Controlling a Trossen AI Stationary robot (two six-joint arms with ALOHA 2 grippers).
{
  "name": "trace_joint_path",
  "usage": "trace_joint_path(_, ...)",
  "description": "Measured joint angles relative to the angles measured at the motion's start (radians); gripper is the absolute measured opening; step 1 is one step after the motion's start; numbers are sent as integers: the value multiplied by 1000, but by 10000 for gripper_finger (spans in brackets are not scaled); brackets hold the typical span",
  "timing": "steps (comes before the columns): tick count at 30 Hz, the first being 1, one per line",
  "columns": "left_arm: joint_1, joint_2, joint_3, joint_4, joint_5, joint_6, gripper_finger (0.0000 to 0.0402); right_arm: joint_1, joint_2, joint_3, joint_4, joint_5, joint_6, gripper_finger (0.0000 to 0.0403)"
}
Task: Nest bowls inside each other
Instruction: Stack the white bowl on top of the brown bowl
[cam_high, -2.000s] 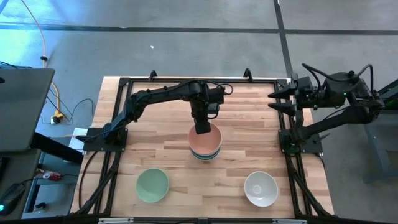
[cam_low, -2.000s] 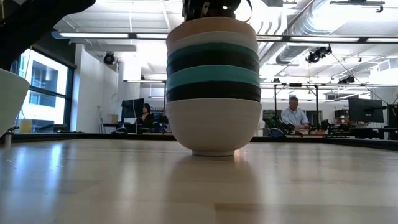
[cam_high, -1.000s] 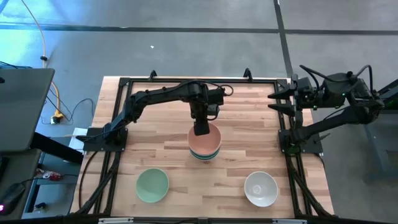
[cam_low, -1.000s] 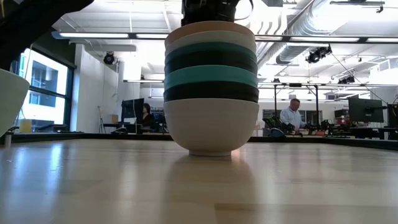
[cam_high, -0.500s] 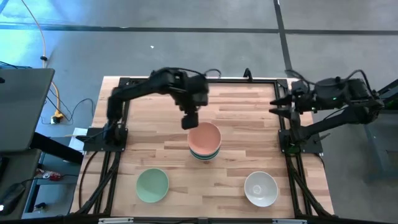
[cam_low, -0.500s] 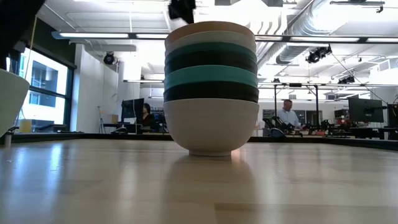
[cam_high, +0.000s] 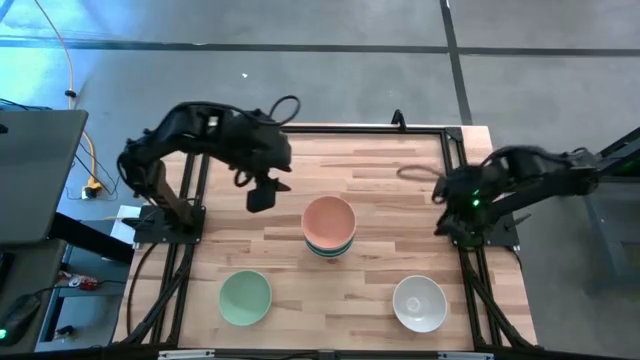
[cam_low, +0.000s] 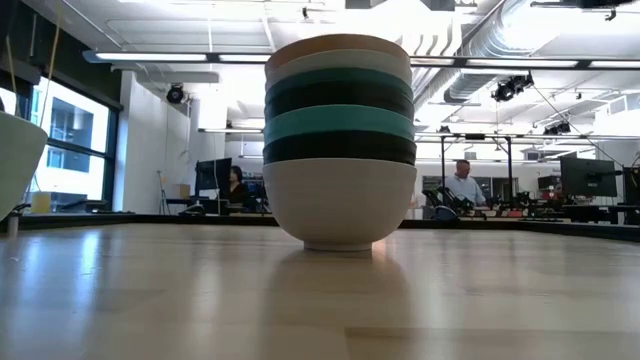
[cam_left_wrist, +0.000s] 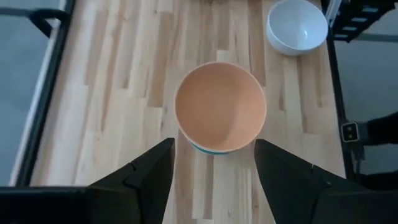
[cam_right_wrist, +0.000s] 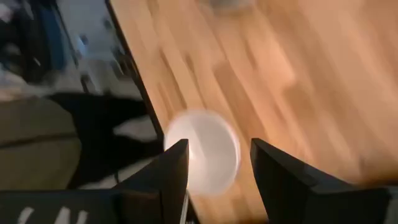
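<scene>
- in the low view we see a white bowl (cam_low: 12, 160) cut off by the edge.
- the right wrist view is blurred; we make out only a pale bowl (cam_right_wrist: 208, 149).
- the stack (cam_high: 329, 228) hides its lower bowls from above.

I see the nested stack (cam_high: 329, 228) mid-table, one bowl (cam_high: 245, 297) near-left, another bowl (cam_high: 419, 302) near-right, both apart from it.

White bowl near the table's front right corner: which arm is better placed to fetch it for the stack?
Probably the right. The white bowl lies on the right gripper's side, and its wrist view looks down on it between open fingers. The left gripper, empty and open, hangs beyond the stack, far from the white bowl.
</scene>
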Motion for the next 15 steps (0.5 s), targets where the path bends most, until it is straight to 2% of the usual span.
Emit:
trace_joint_path(8, -25, -44, 0, 0, -59, -11, 211, 103, -6, -235, 56, -65, 185, 165)
trace_joint_path(15, -24, -57, 0, 0, -67, -6, 211, 236, 16, -416, 287, -105, 369, 165)
